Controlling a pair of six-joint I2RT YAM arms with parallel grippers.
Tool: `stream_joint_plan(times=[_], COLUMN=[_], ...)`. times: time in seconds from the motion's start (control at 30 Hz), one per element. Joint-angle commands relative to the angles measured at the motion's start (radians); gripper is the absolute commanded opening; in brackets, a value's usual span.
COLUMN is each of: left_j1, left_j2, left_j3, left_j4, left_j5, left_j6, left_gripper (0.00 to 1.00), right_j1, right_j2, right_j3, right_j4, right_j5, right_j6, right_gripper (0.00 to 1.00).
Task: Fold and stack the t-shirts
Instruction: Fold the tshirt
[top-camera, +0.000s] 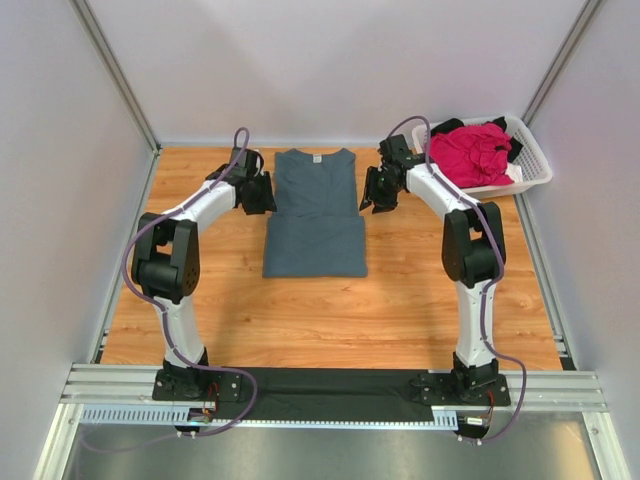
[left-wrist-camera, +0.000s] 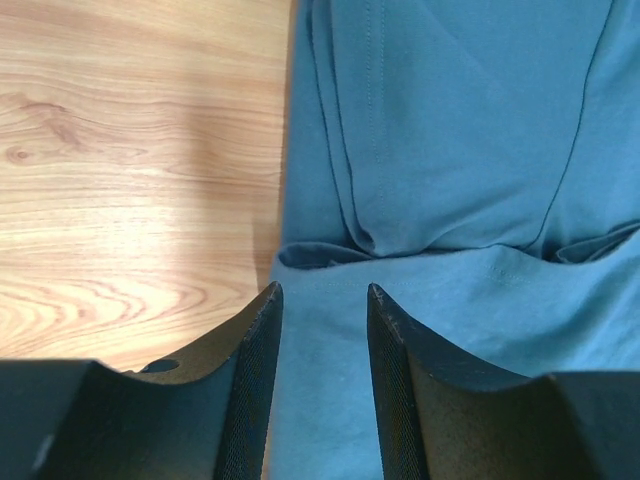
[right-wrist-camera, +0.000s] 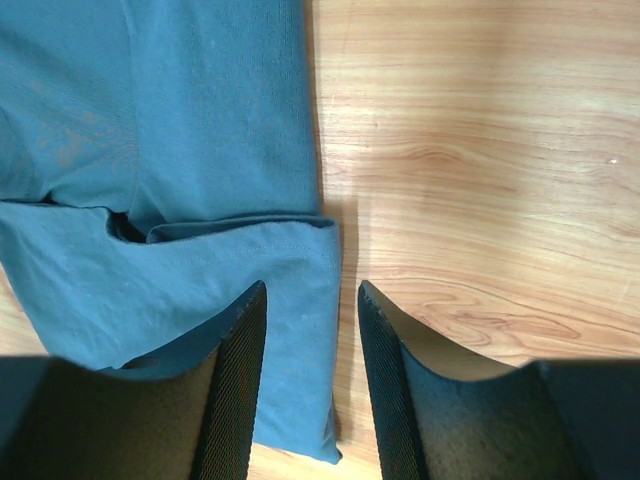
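The slate blue-grey t-shirt (top-camera: 315, 215) lies flat at the back middle of the table, sleeves folded in, its bottom part folded up over the body. My left gripper (top-camera: 258, 192) hovers at the shirt's left edge, open and empty. In the left wrist view its jaws (left-wrist-camera: 323, 288) straddle the left edge of the folded layer of the shirt (left-wrist-camera: 460, 150). My right gripper (top-camera: 378, 190) hovers at the shirt's right edge, open and empty. In the right wrist view it (right-wrist-camera: 312, 284) stands over the right edge of the shirt (right-wrist-camera: 180, 130). A magenta-pink t-shirt (top-camera: 470, 152) and a black one (top-camera: 445, 130) lie in the basket.
A white slatted plastic basket (top-camera: 535, 165) stands at the back right corner, close behind my right arm. Grey walls close the table on the left, back and right. Bare wood (top-camera: 320, 310) lies in front of the shirt.
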Motion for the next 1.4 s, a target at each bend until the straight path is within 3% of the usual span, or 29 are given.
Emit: stream_joint_plan(times=[0.0,0.37,0.7,1.07,1.37], left_j1=[0.001,0.004,0.015,0.030,0.033], left_j2=[0.013,0.079,0.113,0.118,0.133], left_j3=[0.007,0.020,0.037,0.029,0.027], left_j4=[0.022,0.023,0.022,0.028,0.072], left_j5=[0.026,0.007,0.016,0.001,0.045], left_j6=[0.017,0.014,0.012,0.025,0.006], left_gripper=[0.47,0.44,0.37,0.43,0.35], right_j1=[0.002,0.002,0.001,0.001,0.001], right_j2=[0.030,0.082,0.116,0.127,0.119], right_j3=[-0.004,0.018,0.044,0.053,0.053], right_j4=[0.011,0.034,0.031,0.034,0.050], right_j5=[0.011,-0.021,-0.035,-0.047,-0.055], right_j6=[-0.021,-0.001,0.009,0.018,0.029], right_gripper=[0.44,0.43,0.35,0.33,0.09])
